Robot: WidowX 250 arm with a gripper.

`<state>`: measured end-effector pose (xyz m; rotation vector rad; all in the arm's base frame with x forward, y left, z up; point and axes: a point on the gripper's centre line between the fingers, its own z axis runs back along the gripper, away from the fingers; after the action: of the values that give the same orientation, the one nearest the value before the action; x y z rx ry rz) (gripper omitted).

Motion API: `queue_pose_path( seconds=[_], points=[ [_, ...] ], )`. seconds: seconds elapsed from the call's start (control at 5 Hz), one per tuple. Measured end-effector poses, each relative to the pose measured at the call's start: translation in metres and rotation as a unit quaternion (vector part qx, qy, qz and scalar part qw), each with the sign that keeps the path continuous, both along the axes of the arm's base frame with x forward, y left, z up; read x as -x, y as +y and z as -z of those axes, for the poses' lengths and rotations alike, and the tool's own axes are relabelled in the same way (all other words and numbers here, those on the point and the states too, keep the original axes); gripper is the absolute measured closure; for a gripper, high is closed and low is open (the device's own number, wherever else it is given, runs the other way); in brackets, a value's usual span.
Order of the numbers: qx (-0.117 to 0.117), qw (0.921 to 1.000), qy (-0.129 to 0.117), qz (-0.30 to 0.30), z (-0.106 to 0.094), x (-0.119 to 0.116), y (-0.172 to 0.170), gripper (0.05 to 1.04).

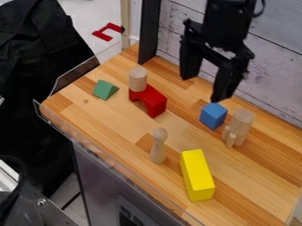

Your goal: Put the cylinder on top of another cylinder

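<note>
The black gripper [203, 87] hangs over the back of the wooden table, open, with nothing between its two fingers. One light wooden cylinder [138, 79] stands upright on one end of a red arch block [154, 101], left of the gripper. A second wooden cylinder [242, 122] stands at the right, beside a blue block, with small thin wooden pieces [231, 138] close against its front left side. The gripper is above and to the left of this right-hand cylinder, apart from it.
The blue block [213, 116] lies just below the right finger. A green triangular block [105, 89] is at the left, a wooden peg figure [158, 145] stands near the front, and a long yellow block [197, 175] lies right of it. Clear low panels edge the table [94, 119]; a whitewashed wall is behind.
</note>
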<state>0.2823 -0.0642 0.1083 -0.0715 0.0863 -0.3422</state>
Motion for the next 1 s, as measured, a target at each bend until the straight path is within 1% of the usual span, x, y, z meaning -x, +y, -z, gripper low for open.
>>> queue_pose_path(
  seconds=[0.2, 0.4, 0.6, 0.8, 1.0],
  points=[
    [-0.011, 0.9999, -0.004, 0.011, 0.005, -0.009, -0.013, 0.083],
    [-0.014, 0.9998, -0.006, 0.009, 0.012, -0.016, -0.025, 0.083],
    [-0.002, 1.0000, -0.001, -0.008, 0.021, -0.022, -0.033, 0.083],
    [0.000, 0.9997, 0.005, -0.024, 0.028, -0.024, -0.035, 0.083],
    [-0.010, 0.9988, 0.010, -0.046, 0.032, -0.031, -0.035, 0.083]
  ],
)
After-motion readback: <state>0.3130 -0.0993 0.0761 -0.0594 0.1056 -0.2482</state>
